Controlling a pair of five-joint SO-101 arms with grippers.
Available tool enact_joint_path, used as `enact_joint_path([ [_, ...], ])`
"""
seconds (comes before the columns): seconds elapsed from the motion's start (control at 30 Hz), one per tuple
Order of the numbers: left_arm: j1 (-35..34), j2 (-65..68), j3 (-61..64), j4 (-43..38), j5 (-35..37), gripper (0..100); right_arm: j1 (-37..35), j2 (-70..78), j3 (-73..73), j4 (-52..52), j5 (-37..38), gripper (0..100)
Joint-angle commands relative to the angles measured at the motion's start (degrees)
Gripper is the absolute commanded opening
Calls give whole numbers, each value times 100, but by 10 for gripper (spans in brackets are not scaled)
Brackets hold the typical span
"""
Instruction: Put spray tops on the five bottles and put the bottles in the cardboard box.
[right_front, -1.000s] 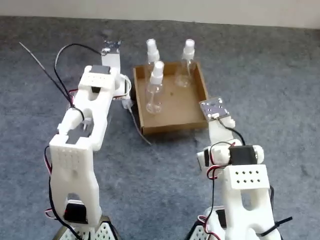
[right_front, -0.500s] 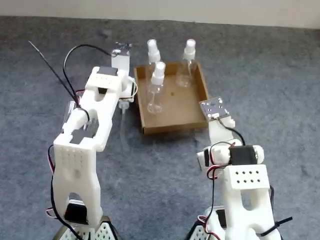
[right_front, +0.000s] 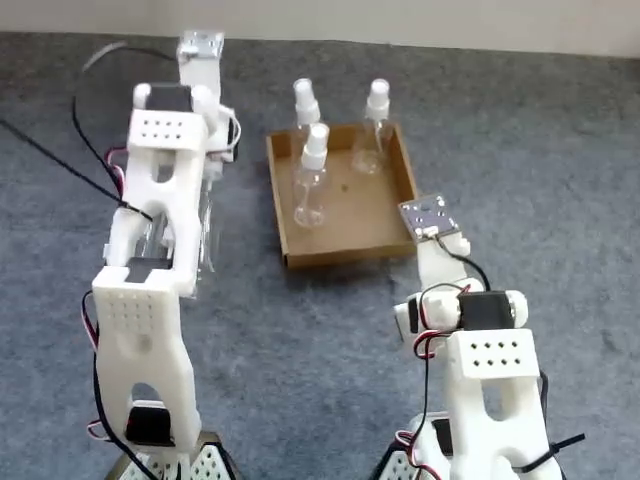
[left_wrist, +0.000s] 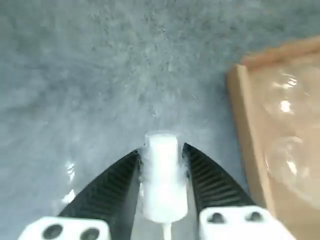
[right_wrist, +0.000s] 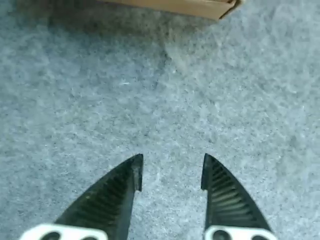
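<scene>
— Left claw?
— Clamped on a white spray top, over the counter beside the cardboard box.
— Right claw?
— Open, low over the counter, near the box's front edge. Two capped bottles upright inside, a third bottle at its far wall.
</scene>
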Motion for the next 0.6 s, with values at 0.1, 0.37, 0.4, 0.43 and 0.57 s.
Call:
enact_joint_path([
  [0.1,-760,-259,-1886,1758,-765,53,22,13,-75,-66,53,143],
  [0.37,-3029,-1218,-374,1749,-2409,54,-1121,84,-936,374,-193,143],
  [0.4,-3354,-1305,-215,1741,-2664,55,-1402,92,-1165,409,-404,143],
  [0.43,-3662,-1358,-75,1732,-2910,55,-1666,127,-1385,418,-580,143],
  [0.57,-4760,-1367,620,1178,-3631,56,-2782,1077,-2448,426,-1099,143],
])
